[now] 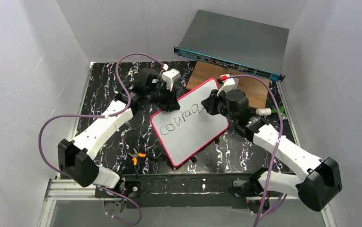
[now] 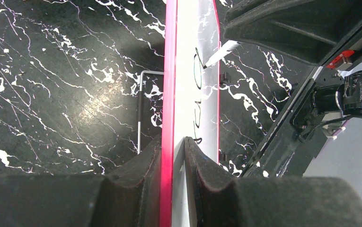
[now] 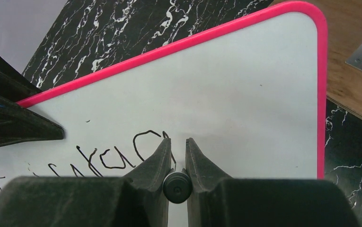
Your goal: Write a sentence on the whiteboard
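We look down on a black, white-veined worktop (image 1: 104, 90) boxed in by pale walls. At its far right corner a grey-teal network switch box (image 1: 235, 40) rests with its near edge on a wooden board (image 1: 253, 91).

The whiteboard (image 1: 190, 135), white with a pink-red frame, is held over the middle of the worktop, turned diagonally, and its far corner overlaps the wooden board. A shadow shows under its near corner. It does not lie flat but is tipped up.

The left arm (image 1: 101, 130) reaches in from the left. The left jaws are narrow and clamp the whiteboard's far-left edge; in the left wrist view one finger presses on the pink frame (image 2: 168, 94) and the other on the white face. The right arm (image 1: 283, 149) comes in from the right, over the board's far-right edge. The right jaws are closed on a dark marker (image 3: 177, 187), whose round end sits between the fingers. In the left wrist view its pale tip (image 2: 219, 53) meets the board.

The sentence (image 1: 181, 118) so far is a slanted black line that reads "coura" and then one more looped letter, at the spot where the marker touches. The rest of the white face is bare.

Near the board's lower-left side, a small pair of orange-handled pliers (image 1: 136, 156) lies on the worktop.
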